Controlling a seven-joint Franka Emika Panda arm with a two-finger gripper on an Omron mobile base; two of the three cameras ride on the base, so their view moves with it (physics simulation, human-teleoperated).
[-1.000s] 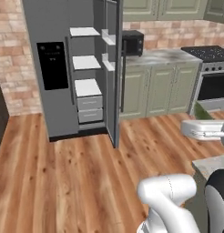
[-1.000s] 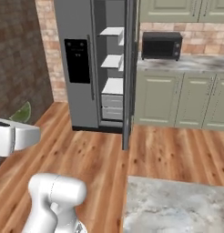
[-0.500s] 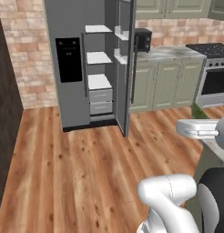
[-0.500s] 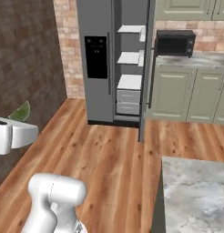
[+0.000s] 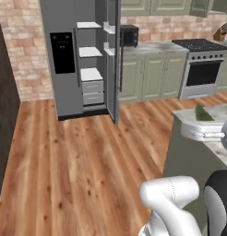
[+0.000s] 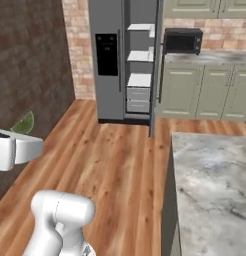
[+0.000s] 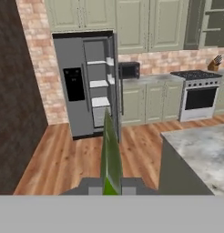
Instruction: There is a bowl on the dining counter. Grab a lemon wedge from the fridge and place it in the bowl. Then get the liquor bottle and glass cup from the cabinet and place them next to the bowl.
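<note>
Between shut fingers, lemon wedge edge-on

lemon wedge | half hidden behind hand | dining counter cut by frame

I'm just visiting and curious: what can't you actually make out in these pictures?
- Lemon wedge: hand view shows it edge-on, a thin green sliver in the pincer; its shape is unclear.
- Fridge shelves: right base view, partly hidden by the open door.
- Dining counter: right base view, cut off by the right edge.
- Knife block: left base view, too small.
</note>
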